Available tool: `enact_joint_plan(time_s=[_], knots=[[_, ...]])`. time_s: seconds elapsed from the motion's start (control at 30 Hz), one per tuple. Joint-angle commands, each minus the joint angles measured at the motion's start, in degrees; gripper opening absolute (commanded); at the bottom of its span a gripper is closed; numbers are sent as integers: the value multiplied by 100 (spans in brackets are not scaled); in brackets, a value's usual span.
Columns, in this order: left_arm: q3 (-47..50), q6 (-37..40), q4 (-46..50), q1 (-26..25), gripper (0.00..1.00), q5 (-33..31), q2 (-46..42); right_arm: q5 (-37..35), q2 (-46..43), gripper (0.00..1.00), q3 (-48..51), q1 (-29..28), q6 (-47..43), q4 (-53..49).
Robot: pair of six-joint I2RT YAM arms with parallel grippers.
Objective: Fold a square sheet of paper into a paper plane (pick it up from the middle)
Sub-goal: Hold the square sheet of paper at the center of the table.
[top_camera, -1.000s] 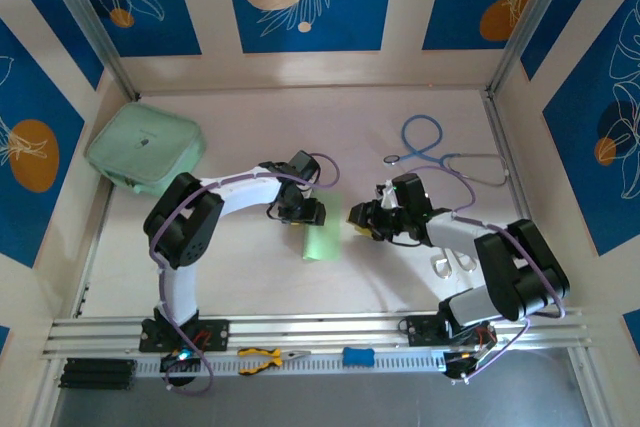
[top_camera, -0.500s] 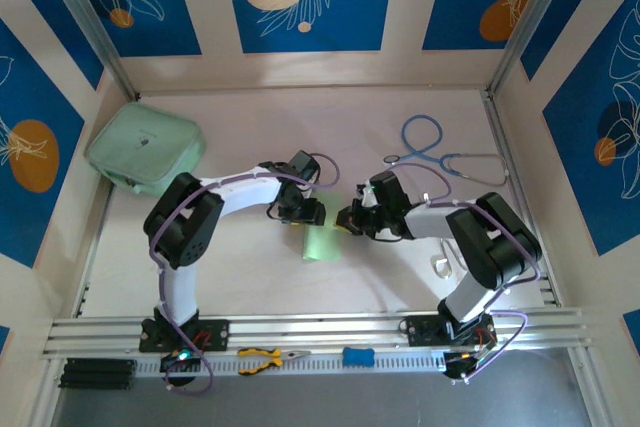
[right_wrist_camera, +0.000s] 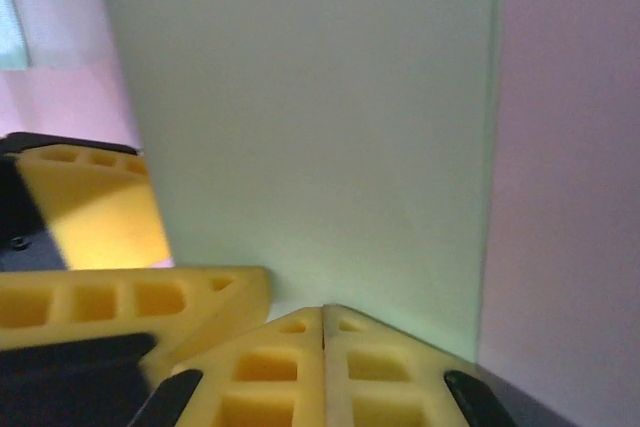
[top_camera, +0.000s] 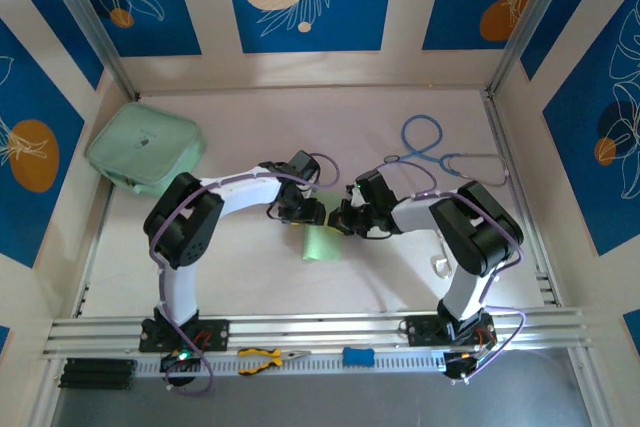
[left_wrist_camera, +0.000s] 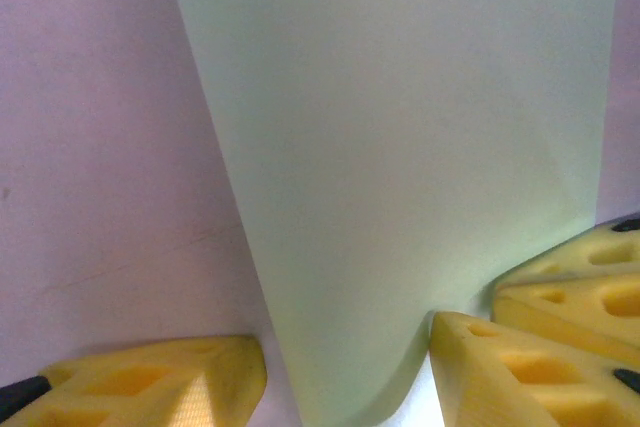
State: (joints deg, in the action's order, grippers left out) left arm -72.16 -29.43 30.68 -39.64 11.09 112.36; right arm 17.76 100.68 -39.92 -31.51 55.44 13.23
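The thin, light-green sheet of paper (top_camera: 322, 243), looking already folded into a narrow strip, is lying flat on the pale table (top_camera: 390, 282) midway between the two arms. Its long axis is running roughly from the far side toward the arm bases. Both arms are reaching in to the strip's middle, so from each end effector the paper is stretching away toward both the far side and the near edge of the table.

The left end effector (top_camera: 308, 213) is sitting about midway along the left long side with its jaws apart. In the left wrist view its yellow fingers (left_wrist_camera: 150, 382) are standing either side of the paper, and the sheet is passing between them without being pinched. The right end effector (top_camera: 341, 220) is meeting it from the other side about midway along the right long side. In the right wrist view its two yellow pads (right_wrist_camera: 385, 377) are pressing flat together with their tips right at the paper's edge; whether they are catching a sliver of that edge I cannot tell.

The two end effectors are almost touching each other, and neither is sitting clearly nearer the paper. I am judging that the coming move is turning on this shared middle, with any pull or crease having to travel along the long axis, away from both end effectors
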Motion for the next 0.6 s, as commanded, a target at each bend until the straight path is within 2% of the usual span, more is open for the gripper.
enact_joint_plan(time_s=[0.0,0.23,0.57], knots=[[317,218,-604,-20,57,-248,749,-267,165,0,-65,-31,-265,-618],[441,-6,-782,-10,59,-131,385,-54,327,0,87,281,-894,-734],[730,-553,-1202,-8,64,10,-1078,752,397,0,-229,810,-2017,-1174]])
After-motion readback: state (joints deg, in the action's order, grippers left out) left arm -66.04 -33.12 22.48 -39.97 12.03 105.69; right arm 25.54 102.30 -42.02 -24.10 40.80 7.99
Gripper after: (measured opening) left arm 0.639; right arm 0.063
